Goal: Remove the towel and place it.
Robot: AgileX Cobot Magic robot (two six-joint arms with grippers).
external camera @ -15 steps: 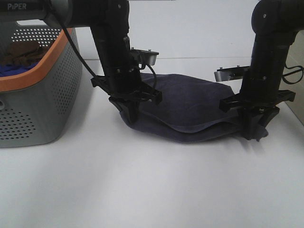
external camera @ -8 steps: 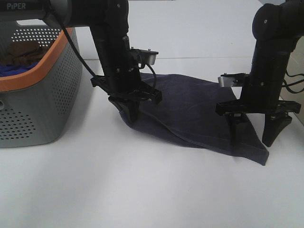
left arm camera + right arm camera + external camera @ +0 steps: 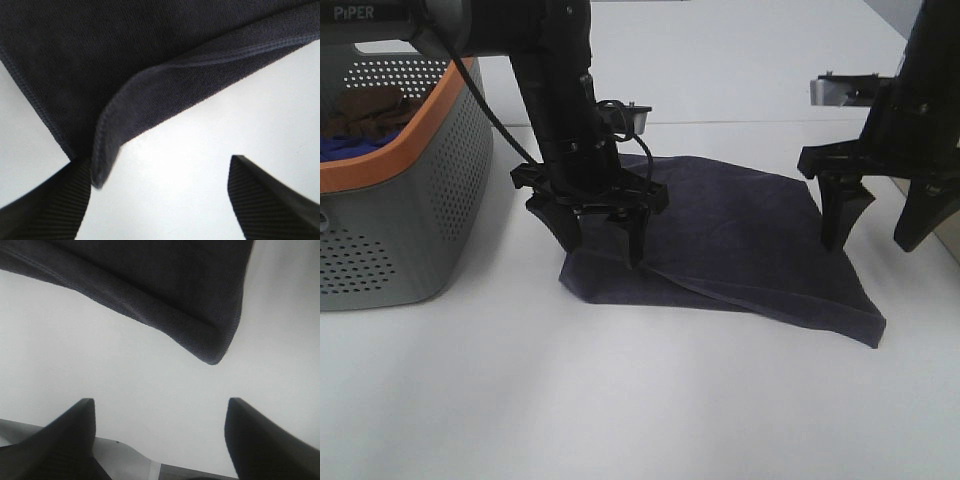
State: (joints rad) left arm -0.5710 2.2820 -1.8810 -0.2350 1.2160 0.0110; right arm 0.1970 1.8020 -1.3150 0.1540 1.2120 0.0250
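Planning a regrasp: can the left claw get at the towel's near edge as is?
Probably yes. The left claw hangs open right over the towel, whose folded hem curls up off the table by one fingertip, nothing covering it.

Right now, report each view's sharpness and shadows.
Exterior high: evenly lit and sharp, soft shadow under the towel. Left wrist: towel weave crisp, the left pincer fingertips softer. Right wrist: slightly soft throughout, faint shadow beside the towel corner.

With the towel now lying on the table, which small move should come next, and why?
Probably lift the left gripper straight up and away. The towel lies folded on the white table, both grippers stand open, and the right gripper is already clear above it, while the left fingers sit beside the towel's corner.
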